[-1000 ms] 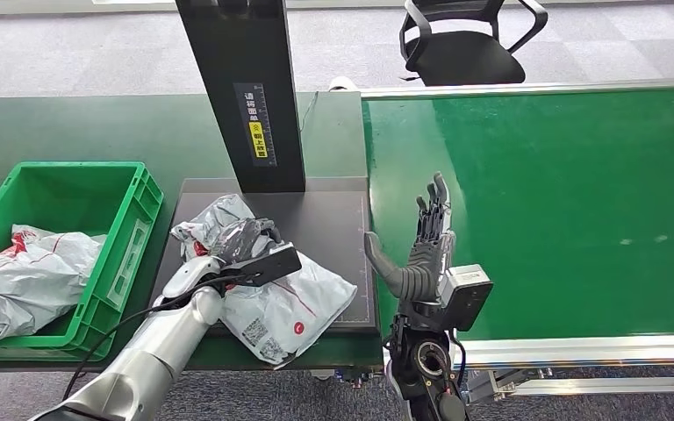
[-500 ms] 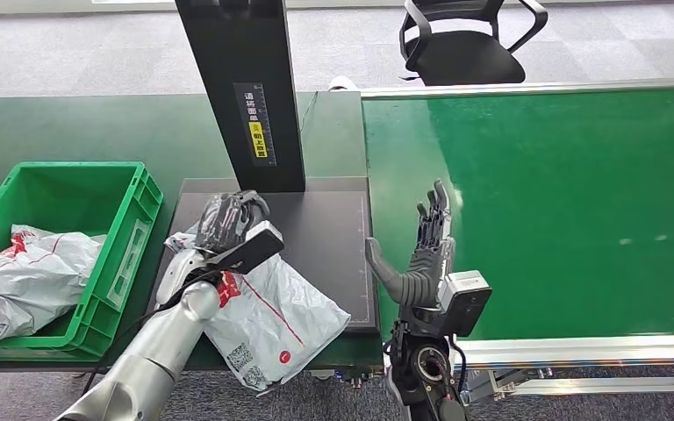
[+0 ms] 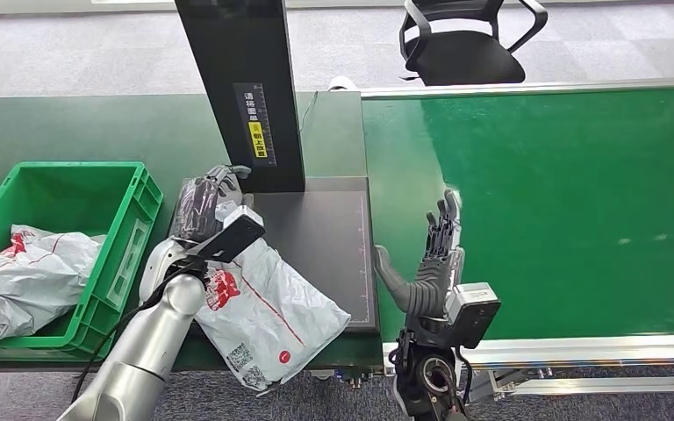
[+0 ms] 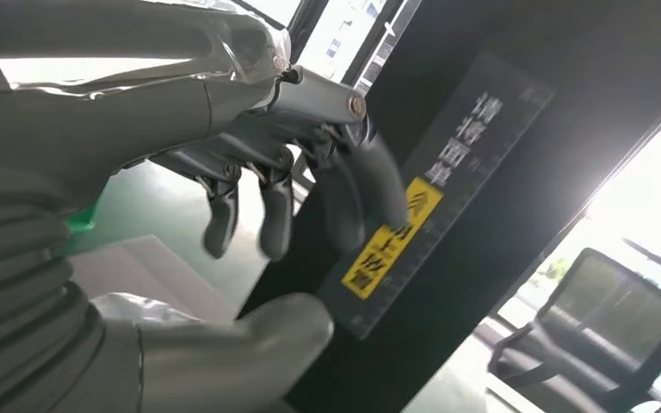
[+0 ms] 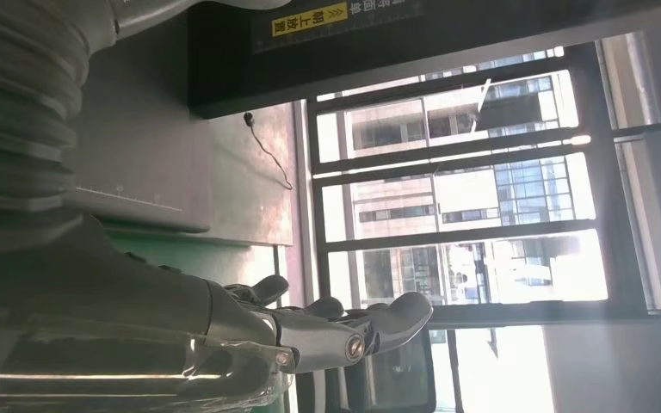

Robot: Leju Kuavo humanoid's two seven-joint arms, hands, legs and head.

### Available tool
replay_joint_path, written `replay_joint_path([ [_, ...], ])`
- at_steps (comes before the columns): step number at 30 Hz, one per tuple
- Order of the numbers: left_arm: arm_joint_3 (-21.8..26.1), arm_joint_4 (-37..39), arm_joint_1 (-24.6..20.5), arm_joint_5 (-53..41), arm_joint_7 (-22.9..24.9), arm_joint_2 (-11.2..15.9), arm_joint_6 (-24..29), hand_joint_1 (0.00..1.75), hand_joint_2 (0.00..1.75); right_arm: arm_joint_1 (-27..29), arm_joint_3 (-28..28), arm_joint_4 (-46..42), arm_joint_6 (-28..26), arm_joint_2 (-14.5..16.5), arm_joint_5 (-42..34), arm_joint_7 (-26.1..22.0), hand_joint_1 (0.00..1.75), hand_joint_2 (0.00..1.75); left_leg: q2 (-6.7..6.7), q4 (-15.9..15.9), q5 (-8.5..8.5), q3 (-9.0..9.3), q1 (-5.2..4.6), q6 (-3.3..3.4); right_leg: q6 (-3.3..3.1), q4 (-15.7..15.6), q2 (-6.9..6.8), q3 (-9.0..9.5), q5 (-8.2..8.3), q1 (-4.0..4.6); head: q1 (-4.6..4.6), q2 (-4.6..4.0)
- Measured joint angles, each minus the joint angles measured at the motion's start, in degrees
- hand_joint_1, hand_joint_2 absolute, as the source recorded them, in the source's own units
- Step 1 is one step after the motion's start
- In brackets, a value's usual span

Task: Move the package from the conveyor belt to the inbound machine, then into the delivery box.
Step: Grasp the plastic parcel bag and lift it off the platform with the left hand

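Now package [image 3: 268, 311] on inbound machine [image 3: 325, 232]

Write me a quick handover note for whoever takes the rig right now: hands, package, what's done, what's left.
Left hand: holds nothing, fingers apart, raised over the inbound machine's black plate beside its column.
Right hand: holds nothing, fingers spread, upright over the near edge of the conveyor belt.
Package: lies on the plate's near left corner, overhanging the edge.
Done: package moved from belt to machine.
Left: grip the package and put it in the green delivery box, which already holds another grey bag.
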Motion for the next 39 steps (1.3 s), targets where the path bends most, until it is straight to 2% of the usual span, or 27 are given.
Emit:
replay_joint_path([
  [5,-0.98,-9.44,6.92,-4.61,3.31,3.28,-2.85,0.00,1.75,1.55,-0.42,-1.63,-0.61,-0.16,0.41,-0.01,0.00,1.75,0.02,-0.02,-0.02,-0.05,0.01,-0.01,-0.01,0.00,0.03,-0.05,-0.04,0.01,0.00,0.00],
  [10,-1.01,-22.83,17.59,-8.96,5.11,6.23,-2.79,0.00,1.75,3.26,-1.40,-3.22,-0.72,-0.28,1.13,0.15,0.00,1.75,0.06,-0.03,-0.07,-0.11,0.00,-0.03,-0.01,-0.02,0.05,-0.11,-0.08,0.01,0.00,0.00],
  [15,-0.11,-34.94,26.65,-10.52,5.42,8.43,-1.75,0.00,1.75,4.61,-2.29,-4.44,-0.45,-0.33,1.70,0.41,0.00,1.75,0.03,-0.03,-0.08,-0.12,0.00,-0.02,0.00,-0.03,0.04,-0.13,-0.09,0.01,-0.01,0.00],
  [19,0.40,-41.48,30.88,-11.04,4.18,9.39,-2.53,0.00,1.75,5.35,-2.86,-5.26,0.40,-0.34,2.48,0.73,0.00,1.75,0.02,-0.03,-0.07,-0.10,0.01,-0.02,0.00,-0.03,0.04,-0.11,-0.09,0.01,0.00,0.00],
  [23,-0.79,-44.30,32.67,-12.45,3.64,9.63,-4.97,0.00,1.75,5.48,-3.31,-5.47,1.43,-0.30,3.07,0.94,0.00,1.75,0.01,-0.03,-0.07,-0.07,0.00,-0.02,0.00,-0.04,0.03,-0.07,-0.09,0.00,0.01,0.00],
  [28,-4.32,-43.82,31.91,-12.74,3.56,10.02,-9.00,0.00,1.75,5.00,-3.66,-5.43,2.24,0.03,3.12,1.19,0.00,1.75,-0.01,-0.02,-0.07,-0.04,0.00,-0.02,0.00,-0.04,0.01,-0.05,-0.08,0.00,0.01,0.00],
  [39,-12.72,-31.54,26.49,-13.62,4.85,8.27,-15.77,0.00,1.75,3.30,-3.92,-4.49,3.56,0.94,3.23,2.11,0.00,1.75,0.00,-0.02,-0.07,-0.04,0.00,-0.02,0.00,-0.03,0.02,-0.05,-0.08,0.00,0.01,0.00],
])
